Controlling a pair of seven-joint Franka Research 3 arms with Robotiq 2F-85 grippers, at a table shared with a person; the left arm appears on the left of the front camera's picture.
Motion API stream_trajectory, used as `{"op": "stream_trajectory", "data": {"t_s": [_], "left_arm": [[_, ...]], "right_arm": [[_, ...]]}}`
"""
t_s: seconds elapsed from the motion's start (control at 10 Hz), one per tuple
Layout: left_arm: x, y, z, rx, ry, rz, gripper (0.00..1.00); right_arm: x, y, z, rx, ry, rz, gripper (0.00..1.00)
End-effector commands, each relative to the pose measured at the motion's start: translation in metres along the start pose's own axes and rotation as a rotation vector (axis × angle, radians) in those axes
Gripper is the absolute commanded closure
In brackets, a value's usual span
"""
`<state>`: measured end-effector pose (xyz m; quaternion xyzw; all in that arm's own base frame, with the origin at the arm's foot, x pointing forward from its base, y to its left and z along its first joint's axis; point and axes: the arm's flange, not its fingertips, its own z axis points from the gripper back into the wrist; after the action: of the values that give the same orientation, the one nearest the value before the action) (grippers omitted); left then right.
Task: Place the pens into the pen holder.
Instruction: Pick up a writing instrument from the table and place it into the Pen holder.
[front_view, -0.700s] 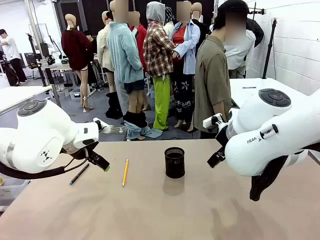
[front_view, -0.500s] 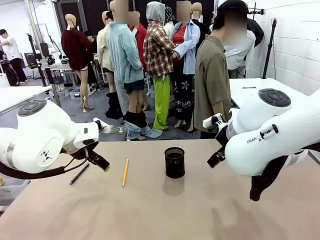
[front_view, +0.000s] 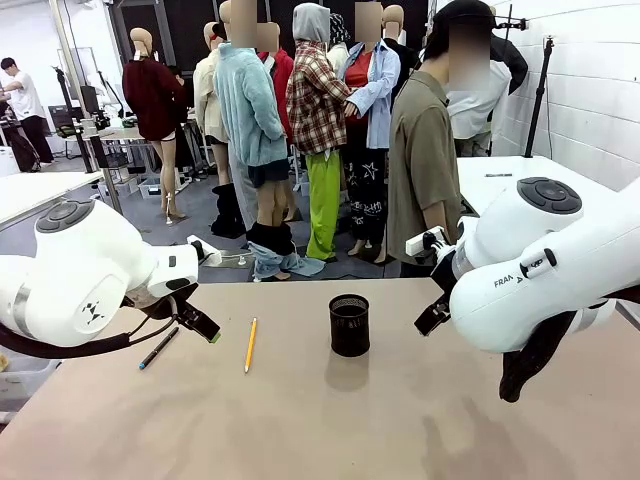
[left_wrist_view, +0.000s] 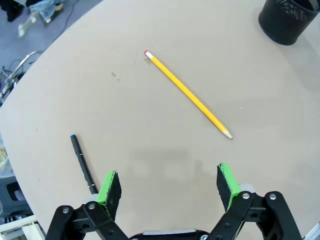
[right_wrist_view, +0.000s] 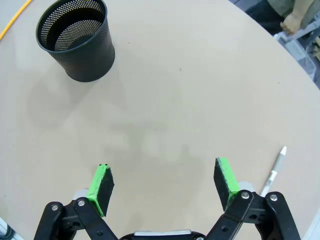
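My left gripper (left_wrist_view: 168, 187) hangs over the table (left_wrist_view: 150, 150), jaws spread wide, nothing between them. Close by one green pad lies the black pen (left_wrist_view: 82, 164), flat, its blue end pointing away from me. Farther out is the yellow pencil (left_wrist_view: 187, 93), also flat, and beyond it the pen holder (left_wrist_view: 290, 20) stands upright. My right gripper (right_wrist_view: 162, 185) is just as wide and empty, with the whitish pen (right_wrist_view: 276, 167) off to one side and the holder farther off, looking empty inside. I'd call this the first reach. Next I drop over one pen, set the pads across its shaft, then close.
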<state>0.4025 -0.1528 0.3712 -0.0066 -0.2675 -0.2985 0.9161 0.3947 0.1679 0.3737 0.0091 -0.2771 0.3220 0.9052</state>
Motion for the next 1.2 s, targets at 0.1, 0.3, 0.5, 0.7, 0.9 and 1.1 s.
{"op": "stream_trajectory", "data": {"t_s": [0.1, 0.3, 0.5, 0.7, 0.9, 1.1], "left_arm": [[0.0, 0.002, 0.0, 0.0, 0.0, 0.004, 0.0], [0.0, 0.002, 0.0, 0.0, 0.0, 0.004, 0.0], [0.0, 0.002, 0.0, 0.0, 0.0, 0.004, 0.0], [0.0, 0.002, 0.0, 0.0, 0.0, 0.004, 0.0], [0.0, 0.002, 0.0, 0.0, 0.0, 0.004, 0.0], [0.0, 0.002, 0.0, 0.0, 0.0, 0.004, 0.0]], "right_arm": [[0.0, 0.0, 0.0, 0.0, 0.0, 0.0, 0.0], [-0.006, -0.046, 0.016, -0.142, 0.064, -0.135, 0.0], [-0.001, -0.083, 0.02, -0.128, 0.137, -0.208, 0.0], [0.003, -0.125, 0.009, -0.104, 0.275, -0.269, 0.0], [-0.001, -0.159, -0.005, -0.083, 0.337, -0.313, 0.0], [-0.006, -0.18, -0.031, -0.052, 0.411, -0.327, 0.0]]}}
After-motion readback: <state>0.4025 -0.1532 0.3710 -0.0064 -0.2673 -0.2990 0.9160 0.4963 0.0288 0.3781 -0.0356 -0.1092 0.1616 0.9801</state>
